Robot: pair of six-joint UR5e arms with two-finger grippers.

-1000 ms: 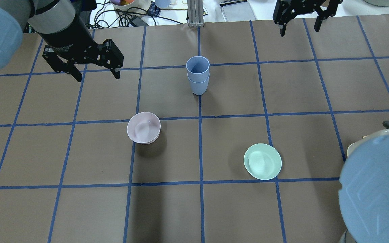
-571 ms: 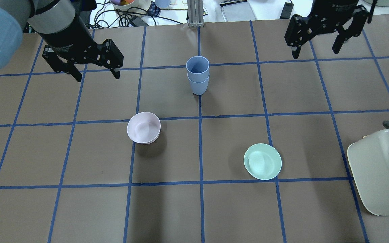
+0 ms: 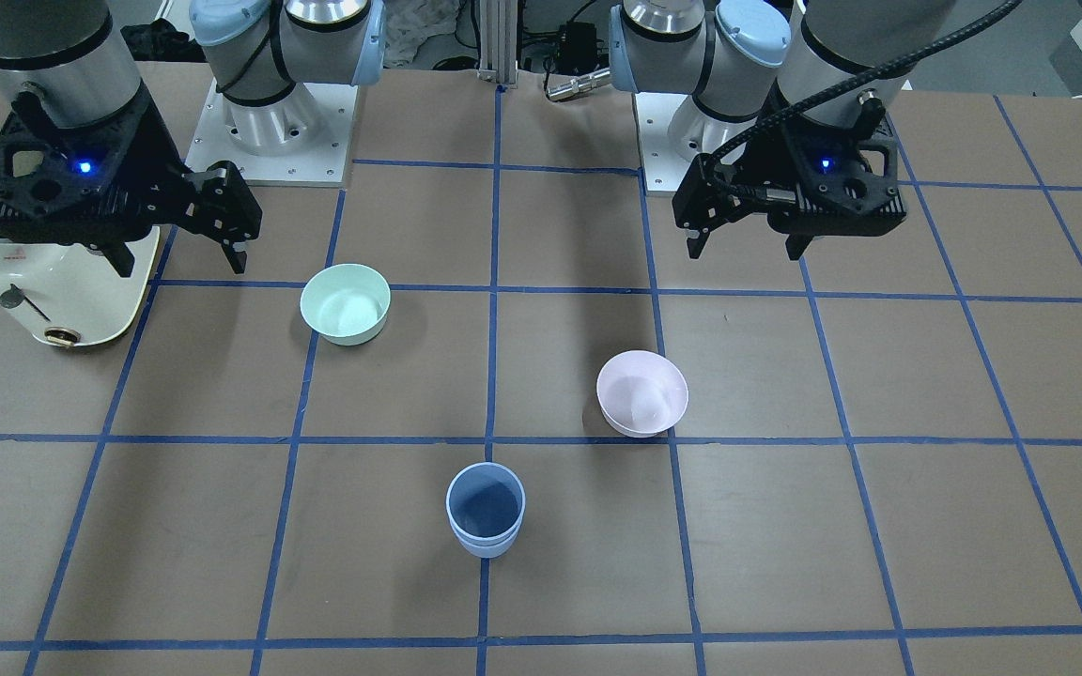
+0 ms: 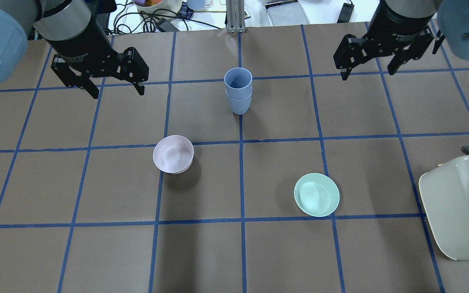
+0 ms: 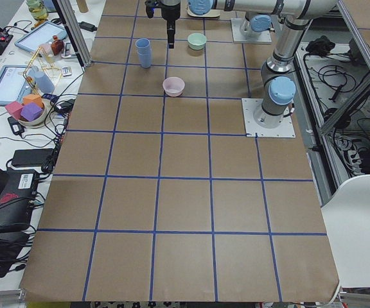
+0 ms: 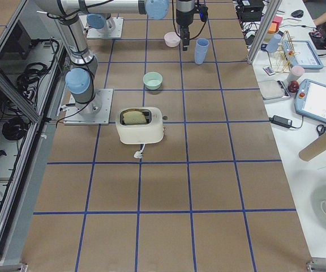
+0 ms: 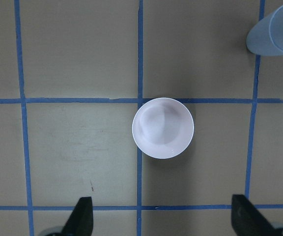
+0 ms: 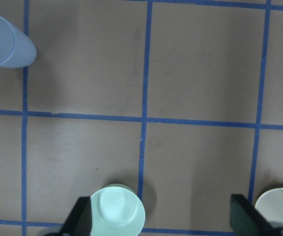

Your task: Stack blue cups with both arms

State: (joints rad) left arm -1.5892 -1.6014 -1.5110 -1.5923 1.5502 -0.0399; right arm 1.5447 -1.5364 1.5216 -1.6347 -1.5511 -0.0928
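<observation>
The two blue cups [image 4: 238, 91] stand nested, one inside the other, upright on the table's far middle; the stack also shows in the front view [image 3: 486, 512], the left wrist view [image 7: 274, 34] and the right wrist view [image 8: 4, 44]. My left gripper [image 4: 118, 92] is open and empty, hovering well to the left of the stack; it also shows in the front view [image 3: 748, 252]. My right gripper [image 4: 367, 74] is open and empty, hovering far to the right of the stack; it also shows in the front view [image 3: 181, 268].
A pale pink bowl [image 4: 173, 154] sits left of centre, below my left gripper's camera [image 7: 163, 128]. A mint-green bowl [image 4: 316, 194] sits right of centre. A cream toaster [image 4: 458, 207] stands at the near right. Cables and clutter lie beyond the table's far edge.
The right arm swung away from the lower right, uncovering the toaster, and its open gripper moved from the far edge down over the table. The left arm and the cup stack have not moved.
</observation>
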